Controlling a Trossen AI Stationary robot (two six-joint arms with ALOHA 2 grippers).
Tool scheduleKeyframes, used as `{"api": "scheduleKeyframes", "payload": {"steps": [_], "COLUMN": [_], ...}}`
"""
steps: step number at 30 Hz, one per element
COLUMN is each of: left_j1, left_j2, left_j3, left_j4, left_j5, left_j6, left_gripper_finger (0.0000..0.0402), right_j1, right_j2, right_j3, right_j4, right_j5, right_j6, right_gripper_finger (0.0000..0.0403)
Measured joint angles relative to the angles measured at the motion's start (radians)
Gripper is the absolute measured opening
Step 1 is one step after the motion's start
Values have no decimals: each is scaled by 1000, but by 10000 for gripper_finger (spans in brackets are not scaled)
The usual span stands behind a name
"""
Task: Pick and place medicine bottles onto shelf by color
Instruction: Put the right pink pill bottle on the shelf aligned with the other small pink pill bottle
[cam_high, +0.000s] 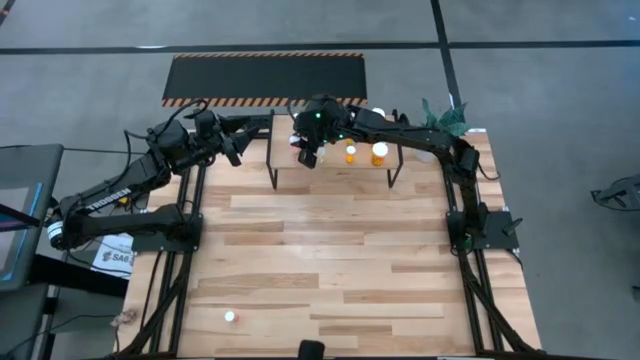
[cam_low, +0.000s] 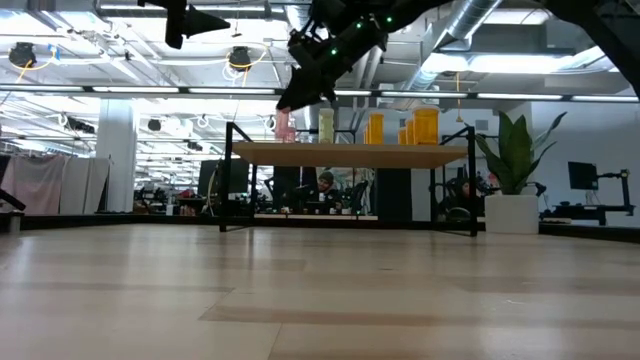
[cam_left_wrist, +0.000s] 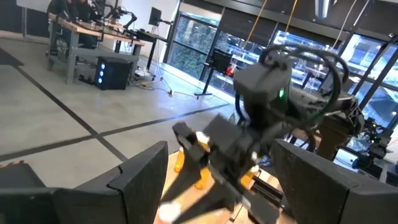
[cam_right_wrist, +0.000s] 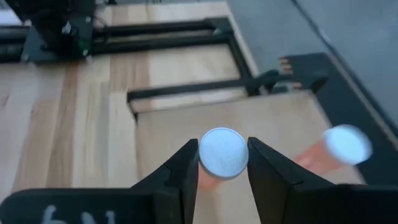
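Note:
The shelf (cam_high: 340, 172) stands at the table's far middle. On it stand orange bottles (cam_high: 379, 153), a pale yellow-green bottle (cam_low: 326, 125) and a red-pink bottle (cam_right_wrist: 336, 148). My right gripper (cam_high: 308, 155) is over the shelf's left end, shut on another red-pink bottle (cam_right_wrist: 217, 180). My left gripper (cam_high: 237, 150) hangs open and empty in the air just left of the shelf. One small bottle (cam_high: 230, 316) rests alone on the table near its front edge. My right gripper pinches the red-pink bottle's white round cap (cam_right_wrist: 222, 152) between its two fingers. The fingers come in at a slant from the right, pointing down and to the left. The bottle stands upright below them, over the shelf's left end (cam_low: 283, 127); whether its base rests on the board, I cannot tell.
A white pot with a green plant (cam_high: 445, 118) stands at the far right corner beside the shelf. A black mat with striped edges (cam_high: 265, 78) lies on the floor beyond the table. The middle planks (cam_high: 330, 250) are bare wood.

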Motion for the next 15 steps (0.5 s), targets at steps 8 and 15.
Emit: {"api": "scheduleKeyframes", "payload": {"steps": [8,15], "left_j1": [0,0], "left_j2": [0,0], "left_j3": [0,0], "left_j4": [0,0], "left_j5": [0,0], "left_j6": [0,0], "left_gripper_finger": [275,275], "right_j1": [-31,-47], "right_j2": [-4,-3], "right_j3": [26,26], "right_j4": [-5,20], "right_j5": [0,0], "right_j6": [-25,-25], "right_gripper_finger": [138,138]}}
